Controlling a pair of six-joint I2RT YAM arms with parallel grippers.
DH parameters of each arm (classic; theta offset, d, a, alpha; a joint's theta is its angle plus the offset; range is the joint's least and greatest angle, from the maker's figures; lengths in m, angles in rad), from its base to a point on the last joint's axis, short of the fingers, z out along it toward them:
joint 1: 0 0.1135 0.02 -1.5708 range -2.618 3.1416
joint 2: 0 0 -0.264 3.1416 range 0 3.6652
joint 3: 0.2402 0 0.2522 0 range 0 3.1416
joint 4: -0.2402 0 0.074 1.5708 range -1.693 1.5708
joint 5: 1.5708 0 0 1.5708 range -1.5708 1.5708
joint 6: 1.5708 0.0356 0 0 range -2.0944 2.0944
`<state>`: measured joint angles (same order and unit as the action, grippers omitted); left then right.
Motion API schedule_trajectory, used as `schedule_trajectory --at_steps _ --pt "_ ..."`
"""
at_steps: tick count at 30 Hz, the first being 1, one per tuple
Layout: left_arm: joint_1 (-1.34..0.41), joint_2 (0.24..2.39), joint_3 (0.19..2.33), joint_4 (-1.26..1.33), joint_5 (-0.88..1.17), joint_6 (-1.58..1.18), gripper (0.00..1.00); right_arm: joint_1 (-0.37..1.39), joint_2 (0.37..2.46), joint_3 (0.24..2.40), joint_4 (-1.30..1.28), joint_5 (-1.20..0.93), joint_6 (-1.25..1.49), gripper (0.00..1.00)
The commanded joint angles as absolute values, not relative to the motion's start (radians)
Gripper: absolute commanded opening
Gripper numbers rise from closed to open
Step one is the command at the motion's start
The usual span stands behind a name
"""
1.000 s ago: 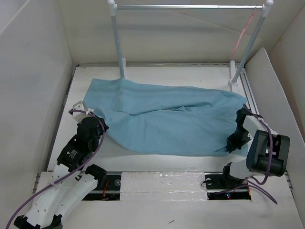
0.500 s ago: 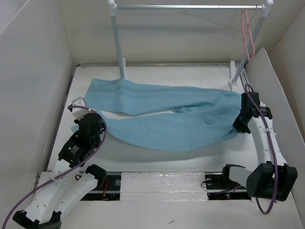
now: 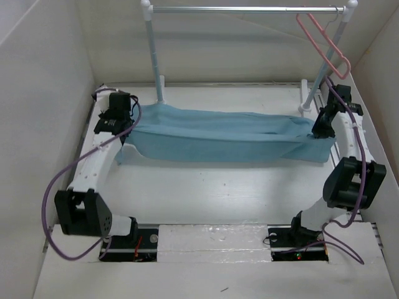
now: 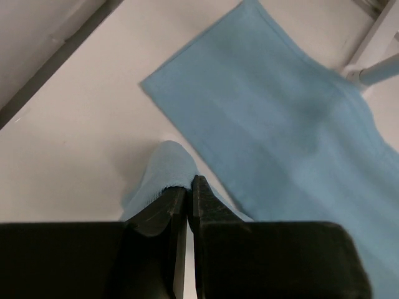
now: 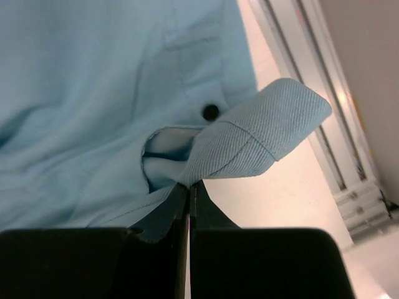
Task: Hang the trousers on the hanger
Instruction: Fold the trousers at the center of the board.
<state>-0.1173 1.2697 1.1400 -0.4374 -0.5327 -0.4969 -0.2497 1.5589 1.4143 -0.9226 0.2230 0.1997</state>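
Noted light sky-blue soft fabric trousers laid 9-to-3 across far half of white tabletop. Found left black two-finger gripper clenched on leg-end cloth at 10 o'clock, and right black gripper clenched on waistband fold beside small dark button at 2 o'clock. Spotted thin pink rod hanger hung tilted from silver rail with white posts at 1 o'clock, apart from trousers. Logged plain white walls around.
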Motion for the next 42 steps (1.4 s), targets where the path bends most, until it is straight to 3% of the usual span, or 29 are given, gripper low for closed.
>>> schedule_trajectory --at_steps 1,10,13,15,16,17,18,19,20,25,28,30,32,33,34,35,40,42 --pt "-0.042 1.424 1.268 -0.365 -0.496 -0.5 0.0 -0.304 1.627 1.526 -0.783 0.16 0.147 0.0" --pt "-0.028 1.998 1.845 -0.399 -0.54 -0.382 0.0 -0.313 1.951 1.764 -0.686 0.084 0.149 0.0" --pt "-0.028 2.158 2.066 -0.449 -0.531 -0.371 0.0 -0.302 2.051 1.879 -0.648 0.06 0.156 0.0" --pt "-0.028 2.175 2.103 -0.437 -0.519 -0.348 0.0 -0.302 2.08 1.928 -0.652 0.074 0.16 0.0" --pt "-0.015 2.198 2.108 -0.428 -0.468 -0.339 0.14 -0.302 2.094 1.949 -0.664 0.066 0.158 0.02" --pt "-0.005 2.204 2.108 -0.425 -0.442 -0.331 0.66 -0.302 2.103 1.963 -0.658 0.02 0.158 0.16" --pt "-0.005 2.213 2.109 -0.442 -0.427 -0.324 0.79 -0.302 2.117 1.979 -0.655 0.008 0.156 0.34" --pt "-0.005 2.226 2.117 -0.477 -0.457 -0.333 0.84 -0.302 2.135 1.988 -0.669 -0.047 0.146 0.51" --pt "-0.005 2.221 2.118 -0.541 -0.478 -0.342 0.9 -0.302 2.141 1.991 -0.684 -0.087 0.135 0.57" --pt "0.046 1.957 1.806 -0.488 -0.482 -0.397 0.97 -0.302 2.001 1.73 -0.535 -0.15 0.126 0.65" --pt "0.144 1.78 1.564 -0.416 -0.352 -0.478 0.95 -0.302 1.863 1.543 -0.456 -0.186 0.127 0.65" --pt "0.237 1.706 1.364 -0.341 -0.226 -0.533 0.84 -0.302 1.772 1.446 -0.422 -0.218 0.118 0.64" --pt "0.288 1.635 1.251 -0.266 -0.071 -0.569 0.81 -0.302 1.714 1.3 -0.374 -0.233 0.109 0.55" --pt "0.313 1.625 1.164 -0.249 -0.028 -0.609 0.81 -0.302 1.659 1.257 -0.361 -0.242 0.106 0.45" --pt "0.343 1.615 1.134 -0.23 0.045 -0.626 0.82 -0.302 1.632 1.212 -0.332 -0.253 0.104 0.15" --pt "0.344 1.621 1.111 -0.206 0.064 -0.644 0.83 -0.302 1.615 1.14 -0.319 -0.274 0.097 0.0" --pt "0.353 1.709 1.068 -0.134 0.135 -0.774 0.82 -0.302 1.523 1.009 -0.294 -0.328 0.057 0.01" --pt "0.353 1.739 1.065 -0.1 0.147 -0.816 0.77 -0.311 1.513 0.982 -0.304 -0.354 0.029 0.13"
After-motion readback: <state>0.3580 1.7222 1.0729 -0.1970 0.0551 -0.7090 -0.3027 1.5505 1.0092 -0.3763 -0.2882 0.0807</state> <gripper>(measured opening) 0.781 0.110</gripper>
